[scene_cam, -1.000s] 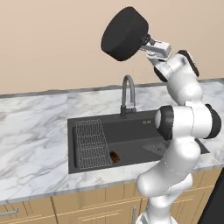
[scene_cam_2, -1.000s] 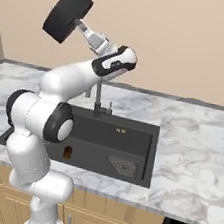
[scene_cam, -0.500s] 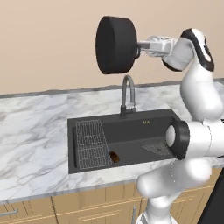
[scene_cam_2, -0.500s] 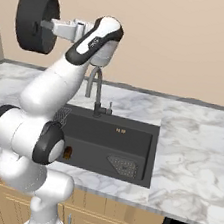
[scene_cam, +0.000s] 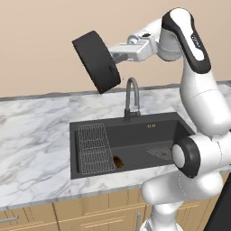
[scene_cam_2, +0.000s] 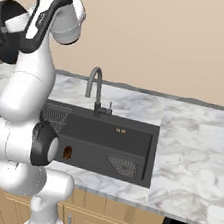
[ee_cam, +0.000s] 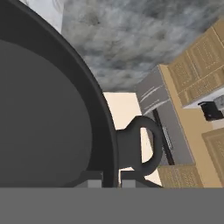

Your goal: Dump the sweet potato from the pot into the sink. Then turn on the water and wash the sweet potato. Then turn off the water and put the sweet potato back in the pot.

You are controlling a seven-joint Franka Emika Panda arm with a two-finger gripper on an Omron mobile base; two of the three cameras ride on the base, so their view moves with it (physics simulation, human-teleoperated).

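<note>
The dark pot [scene_cam: 97, 61] hangs high above the counter, left of the faucet [scene_cam: 131, 97], tipped on its side. My gripper [scene_cam: 116, 57] is shut on its rim. In the hand view the pot's wall [ee_cam: 43, 122] and one loop handle [ee_cam: 141, 148] stand just above my gripper [ee_cam: 111, 183], whose jaws pinch the rim. The sweet potato [scene_cam: 118, 161] lies on the floor of the sink [scene_cam: 135, 137], just right of the wire rack [scene_cam: 94, 149]. From the right base view the pot [scene_cam_2: 5, 31] sits at the left edge, partly behind my arm, and the sweet potato [scene_cam_2: 68, 152] lies in the sink [scene_cam_2: 130, 137].
A drain strainer [scene_cam: 160, 152] sits in the sink's right half. The gooseneck faucet [scene_cam_2: 95, 86] rises behind the basin. Marble counter [scene_cam: 36, 135] runs on both sides of the sink, with wooden cabinets [scene_cam: 90, 216] below and a beige wall behind.
The arm has swung the pot to the left and a little lower, turning it as it went. The sweet potato has stayed where it was in the sink.
</note>
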